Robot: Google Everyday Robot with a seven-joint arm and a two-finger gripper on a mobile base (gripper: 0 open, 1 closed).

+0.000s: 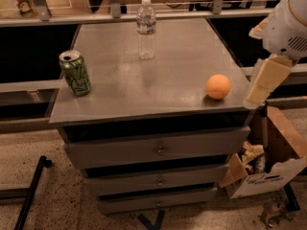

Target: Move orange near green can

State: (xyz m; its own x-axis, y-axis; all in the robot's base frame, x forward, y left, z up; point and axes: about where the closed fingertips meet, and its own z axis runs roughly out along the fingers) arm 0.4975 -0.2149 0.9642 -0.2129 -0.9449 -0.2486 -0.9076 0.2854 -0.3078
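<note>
The orange [218, 86] lies on the grey cabinet top [158, 75], near its front right corner. The green can [75, 73], with black and pale markings and a silver top, stands upright near the front left edge, far from the orange. My gripper [266, 80] hangs at the right edge of the view, just right of the cabinet's corner and well above the height of the orange, a little apart from it. It holds nothing that I can see. The white arm [288, 25] rises above it.
A clear plastic water bottle [146, 28] stands upright at the back middle of the cabinet top. The cabinet has drawers [158, 150] below. An open cardboard box [268, 162] with scraps sits on the floor at the right. A shelf rail runs behind the cabinet.
</note>
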